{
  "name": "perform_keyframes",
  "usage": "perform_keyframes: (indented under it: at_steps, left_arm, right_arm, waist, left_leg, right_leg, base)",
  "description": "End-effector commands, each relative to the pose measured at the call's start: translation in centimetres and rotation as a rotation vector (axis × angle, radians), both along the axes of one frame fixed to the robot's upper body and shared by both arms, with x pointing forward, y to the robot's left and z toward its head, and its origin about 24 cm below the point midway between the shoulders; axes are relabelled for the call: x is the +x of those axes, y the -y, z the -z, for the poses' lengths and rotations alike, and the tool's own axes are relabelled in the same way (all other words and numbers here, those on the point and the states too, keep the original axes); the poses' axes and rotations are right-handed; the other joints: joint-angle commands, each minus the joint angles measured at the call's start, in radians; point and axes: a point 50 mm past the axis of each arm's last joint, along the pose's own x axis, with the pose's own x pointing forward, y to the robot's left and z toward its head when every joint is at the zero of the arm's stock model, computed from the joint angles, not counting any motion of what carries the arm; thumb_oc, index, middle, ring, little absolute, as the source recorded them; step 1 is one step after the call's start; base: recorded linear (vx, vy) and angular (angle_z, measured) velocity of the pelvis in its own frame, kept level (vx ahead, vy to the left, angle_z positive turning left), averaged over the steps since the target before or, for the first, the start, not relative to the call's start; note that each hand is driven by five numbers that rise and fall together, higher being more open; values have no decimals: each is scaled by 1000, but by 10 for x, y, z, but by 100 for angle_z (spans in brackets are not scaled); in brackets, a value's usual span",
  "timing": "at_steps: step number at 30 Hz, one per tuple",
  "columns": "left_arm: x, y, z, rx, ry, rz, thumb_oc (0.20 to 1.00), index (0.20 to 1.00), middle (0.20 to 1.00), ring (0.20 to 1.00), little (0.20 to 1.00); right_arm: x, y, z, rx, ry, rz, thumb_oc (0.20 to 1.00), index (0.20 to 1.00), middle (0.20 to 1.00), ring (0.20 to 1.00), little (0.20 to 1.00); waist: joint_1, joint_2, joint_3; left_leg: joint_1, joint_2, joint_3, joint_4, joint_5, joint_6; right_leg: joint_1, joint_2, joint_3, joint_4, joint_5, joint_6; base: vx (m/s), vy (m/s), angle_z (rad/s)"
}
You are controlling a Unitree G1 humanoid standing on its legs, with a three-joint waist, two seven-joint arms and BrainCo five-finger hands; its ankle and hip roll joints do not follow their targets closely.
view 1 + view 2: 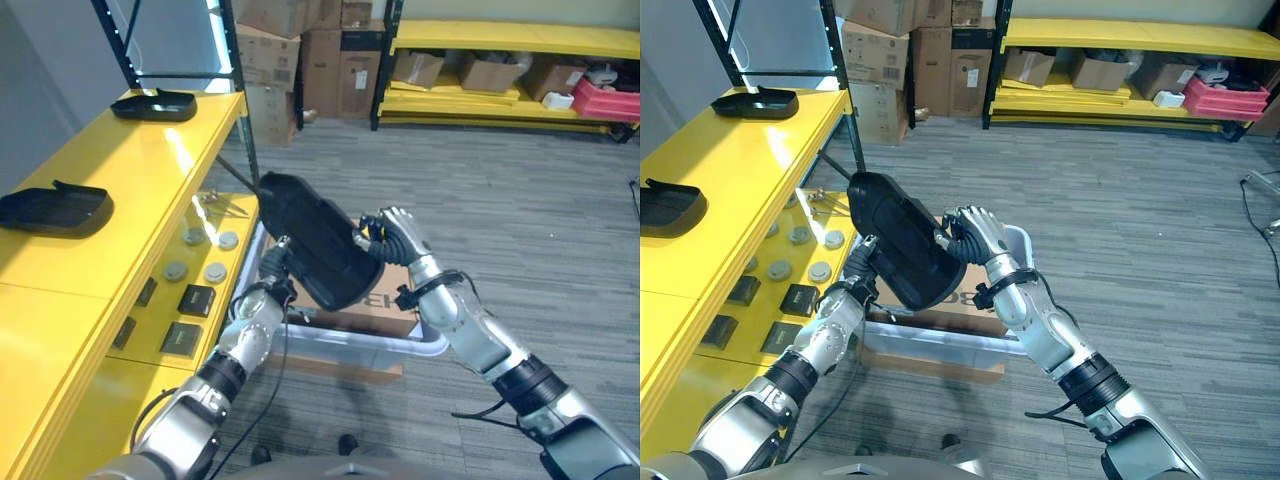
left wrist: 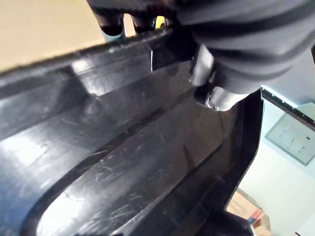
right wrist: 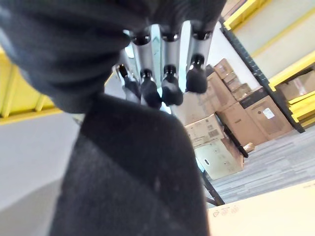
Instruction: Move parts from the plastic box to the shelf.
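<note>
While I've got both arms up over the plastic box (image 1: 340, 345), the big black part (image 1: 320, 240) hangs in the air between them, just beside the yellow shelf (image 1: 120, 190). My left robot hand (image 1: 275, 262) is clamped on its lower edge and my right robot hand (image 1: 970, 235) is curled round its far side. Two more black parts (image 1: 50, 208) already lie on the shelf.

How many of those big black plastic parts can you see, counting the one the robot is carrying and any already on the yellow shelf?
Held between the left hand and the right hand, above the plastic box: 1 black part
Lying on the yellow shelf: 2 black parts
Total: 3
</note>
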Motion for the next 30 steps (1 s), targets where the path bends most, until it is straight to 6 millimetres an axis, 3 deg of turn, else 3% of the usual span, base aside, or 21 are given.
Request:
perform_keyframes:
  at_steps: [1,5,7,9,11,12,13,14,15,16,17,19,20,21,22,23,24,28,30]
  left_arm:
    - [19,44,-79,102,412,208,200,200,200,200,200]
    - [23,15,-76,318,478,134,200,200,200,200,200]
    - [23,0,-78,440,521,77,200,200,200,200,200]
    - [25,-9,-82,572,582,50,200,200,200,200,200]
    - [24,-15,-90,662,645,19,200,200,200,200,200]
    - [22,-17,-99,718,707,2,200,200,200,200,200]
    - [22,-17,-99,718,707,2,200,200,200,200,200]
    - [20,-15,-105,756,757,-4,200,200,200,200,200]
    - [19,-14,-107,776,784,-3,200,200,200,200,200]
    - [19,-14,-107,777,784,-3,200,200,200,200,200]
    - [17,-14,-109,784,803,-6,200,200,200,200,200]
    - [13,-16,-118,842,879,-8,200,200,200,200,200]
    - [13,-17,-118,843,880,-9,200,200,200,200,200]
    - [8,-20,-123,890,936,-2,200,200,200,200,200]
    - [6,-21,-122,895,946,3,200,200,200,200,200]
    - [-1,-29,-121,911,967,17,200,200,200,200,200]
    - [-1,-29,-121,911,967,17,200,200,200,200,200]
    - [-19,-51,-115,890,964,-36,200,200,200,200,200]
    - [-29,-60,-118,876,976,-78,200,200,200,200,200]
  right_arm:
    - [-37,-61,-14,448,-186,-527,1000,1000,1000,1000,1000]
    - [-40,-25,-1,713,-277,-415,1000,1000,1000,1000,1000]
    - [-44,8,14,862,-287,-257,1000,1000,1000,1000,1000]
    - [-48,29,33,969,-311,-130,1000,1000,1000,1000,1000]
    - [-53,52,65,1108,-393,7,1000,1000,1000,1000,1000]
    - [-63,76,104,1234,-463,204,1000,1000,1000,1000,1000]
    - [-63,76,104,1235,-463,204,1000,1000,1000,1000,1000]
    - [-78,95,145,1346,-530,416,1000,1000,1000,1000,1000]
    - [-90,104,165,1365,-560,545,1000,1000,1000,1000,1000]
    - [-89,105,165,1365,-559,545,1000,1000,1000,1000,1000]
    - [-100,111,182,1386,-591,654,1000,1000,1000,1000,1000]
    - [-132,119,219,1329,-735,866,1000,1000,1000,1000,1000]
    - [-132,119,219,1329,-735,865,1000,1000,1000,1000,1000]
    - [-160,124,241,1171,-886,997,1000,1000,1000,1000,1000]
    - [-169,124,248,1159,-932,1042,1000,1000,1000,1000,1000]
    - [-194,125,263,987,-1092,1126,1000,1000,1000,1000,1000]
    - [-194,125,263,986,-1092,1125,1000,1000,1000,1000,1000]
    - [-222,116,277,580,-1348,1115,1000,1000,1000,1000,1000]
    - [-221,110,280,499,-1395,1070,1000,1000,1000,1000,1000]
  waist:
    - [31,-25,-17]
    - [24,-22,-17]
    - [15,-19,-16]
    - [6,-17,-16]
    - [1,-17,-18]
    - [0,-18,-20]
    - [0,-19,-20]
    - [-1,-18,-22]
    - [-1,-18,-23]
    - [0,-19,-22]
    - [0,-18,-22]
    - [7,-17,-19]
    - [6,-18,-18]
    - [13,-16,-13]
    - [16,-16,-9]
    - [29,-11,1]
    - [29,-11,0]
    - [64,1,9]
    - [82,6,13]
  left_leg:
    - [49,58,-12,-1,-78,-59]
    - [47,60,-6,-1,-77,-63]
    - [45,63,-4,-1,-75,-66]
    - [42,64,-2,-1,-75,-69]
    - [42,65,-3,-1,-75,-71]
    - [41,67,-5,-1,-76,-74]
    - [42,67,-5,-1,-76,-74]
    - [41,69,-8,-1,-77,-76]
    - [41,68,-10,-1,-78,-76]
    - [42,68,-11,-1,-78,-76]
    - [42,69,-12,-1,-78,-76]
    - [42,70,-15,-1,-79,-77]
    - [42,70,-15,-1,-79,-77]
    - [40,71,-18,-1,-78,-76]
    - [40,71,-19,-1,-79,-76]
    - [41,72,-22,-1,-76,-77]
    - [40,72,-22,-1,-76,-77]
    - [41,78,-38,-1,-67,-81]
    - [41,81,-47,-1,-63,-83]
  right_leg:
    - [-10,-31,-34,22,-53,40]
    - [-15,-28,-33,23,-50,39]
    - [-19,-28,-34,25,-50,39]
    - [-22,-27,-35,27,-49,40]
    - [-23,-27,-39,28,-48,40]
    - [-20,-27,-45,28,-50,40]
    - [-19,-27,-45,28,-50,40]
    - [-16,-26,-47,25,-51,40]
    - [-14,-26,-48,25,-52,40]
    - [-13,-26,-49,24,-53,40]
    - [-14,-25,-50,26,-53,39]
    - [-13,-24,-53,27,-54,39]
    - [-13,-24,-53,27,-55,39]
    - [-16,-23,-53,28,-55,39]
    - [-17,-22,-53,30,-57,38]
    - [-17,-19,-51,33,-59,36]
    - [-18,-19,-51,33,-59,36]
    - [-5,-10,-57,28,-65,27]
    - [0,-4,-60,25,-69,22]
  base:
    - [0,0,0]
    - [0,0,0]
    - [0,0,0]
    - [-2,-2,-2]
    - [0,0,0]
    - [0,0,0]
    - [0,0,0]
    - [-5,-21,4]
    - [-4,-21,6]
    - [-8,-18,3]
    - [-14,-20,4]
    - [-17,-27,3]
    - [-38,-36,4]
    - [-41,-34,7]
    - [-69,-60,7]
    - [-37,-36,8]
    - [-34,-42,4]
    - [-10,-58,6]
    - [-8,-71,7]
